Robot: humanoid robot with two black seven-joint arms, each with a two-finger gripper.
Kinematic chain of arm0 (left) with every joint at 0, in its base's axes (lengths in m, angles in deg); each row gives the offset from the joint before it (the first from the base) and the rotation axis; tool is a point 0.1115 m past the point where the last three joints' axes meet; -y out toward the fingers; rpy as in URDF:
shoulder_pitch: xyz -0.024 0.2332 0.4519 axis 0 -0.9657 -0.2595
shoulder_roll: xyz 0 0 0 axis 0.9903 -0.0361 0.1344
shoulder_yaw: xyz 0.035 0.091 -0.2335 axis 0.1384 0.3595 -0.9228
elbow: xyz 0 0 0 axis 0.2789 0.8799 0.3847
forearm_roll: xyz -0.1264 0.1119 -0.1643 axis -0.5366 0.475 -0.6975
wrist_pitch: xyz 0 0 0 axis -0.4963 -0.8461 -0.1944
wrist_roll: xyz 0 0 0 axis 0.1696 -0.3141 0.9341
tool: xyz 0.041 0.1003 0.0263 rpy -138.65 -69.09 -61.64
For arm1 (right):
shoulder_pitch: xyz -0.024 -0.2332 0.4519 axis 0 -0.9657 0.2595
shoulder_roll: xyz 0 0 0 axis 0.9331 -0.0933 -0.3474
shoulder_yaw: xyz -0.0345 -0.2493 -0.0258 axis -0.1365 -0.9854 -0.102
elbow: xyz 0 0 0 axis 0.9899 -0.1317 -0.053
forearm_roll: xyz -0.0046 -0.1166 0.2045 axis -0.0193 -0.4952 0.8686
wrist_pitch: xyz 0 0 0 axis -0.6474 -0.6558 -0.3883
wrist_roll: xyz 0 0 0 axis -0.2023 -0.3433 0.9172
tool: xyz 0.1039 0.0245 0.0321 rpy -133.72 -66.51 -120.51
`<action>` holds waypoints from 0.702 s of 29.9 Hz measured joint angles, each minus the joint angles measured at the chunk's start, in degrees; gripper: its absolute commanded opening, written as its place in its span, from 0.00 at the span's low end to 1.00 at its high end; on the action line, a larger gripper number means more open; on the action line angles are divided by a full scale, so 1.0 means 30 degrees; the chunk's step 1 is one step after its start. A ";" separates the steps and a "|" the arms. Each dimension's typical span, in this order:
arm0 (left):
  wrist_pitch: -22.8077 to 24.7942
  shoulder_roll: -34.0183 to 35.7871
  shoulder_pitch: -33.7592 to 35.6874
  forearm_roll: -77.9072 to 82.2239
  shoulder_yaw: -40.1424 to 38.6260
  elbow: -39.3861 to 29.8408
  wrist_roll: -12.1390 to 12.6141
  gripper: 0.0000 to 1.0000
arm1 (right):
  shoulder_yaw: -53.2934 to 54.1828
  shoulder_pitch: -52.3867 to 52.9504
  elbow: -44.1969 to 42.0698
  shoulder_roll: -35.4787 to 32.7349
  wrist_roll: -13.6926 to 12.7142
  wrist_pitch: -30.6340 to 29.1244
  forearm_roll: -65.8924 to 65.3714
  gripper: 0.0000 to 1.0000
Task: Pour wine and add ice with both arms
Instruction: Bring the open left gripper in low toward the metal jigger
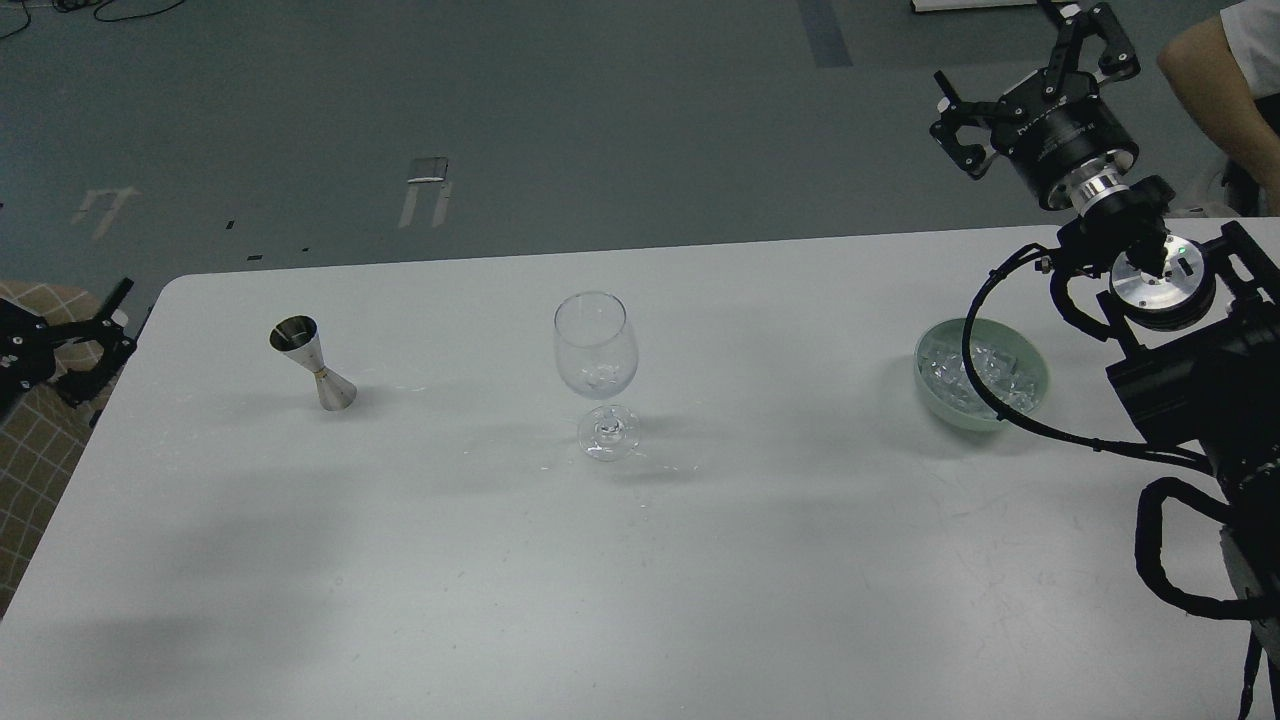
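A clear wine glass (596,350) stands upright at the middle of the white table (640,600). Something small and clear glints low in its bowl; I cannot tell what it is. A steel jigger (313,362) stands upright at the left. The ice (975,372) is heaped in a pale green bowl (1035,385) at the right. My right gripper (1020,78) is open and empty, raised above and behind the bowl beyond the table's far edge. My left gripper (112,348) is open and empty, off the table's left edge, well left of the jigger.
A black cable (985,300) of my right arm loops in front of the bowl. A person's bare arm (1215,70) shows at the top right corner. A checked cloth (30,450) lies beyond the table's left edge. Grey floor lies behind the table.
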 measured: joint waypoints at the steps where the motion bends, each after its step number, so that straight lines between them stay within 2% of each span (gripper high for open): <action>1: 0.0000 -0.0233 -0.0583 -0.0040 -0.0415 -0.0576 0.0140 0.98 | -0.0021 0.0000 -0.0001 0.0004 -0.0001 0.0000 -0.0009 1.00; 6: 0.0000 -0.1576 -0.3804 -0.0089 -0.2057 -0.2330 0.0972 0.96 | -0.0083 -0.0048 -0.0070 0.0004 -0.0001 0.0000 -0.0052 1.00; 14: -0.0001 -0.4539 -0.8873 0.0014 -0.4586 -0.4147 0.0930 0.96 | -0.0117 -0.0209 -0.0158 -0.0142 -0.0002 0.0000 -0.0062 1.00; 18: -0.0001 -0.5758 -0.9721 0.0077 -0.4723 -0.4721 0.1277 0.95 | -0.0124 -0.0515 -0.0148 -0.0142 -0.0002 0.0000 -0.0063 1.00; 21: 0.0000 -0.6391 -0.9872 0.0042 -0.4620 -0.4787 0.2006 0.95 | -0.0126 -0.0714 -0.0072 -0.0107 -0.0002 0.0000 -0.0063 1.00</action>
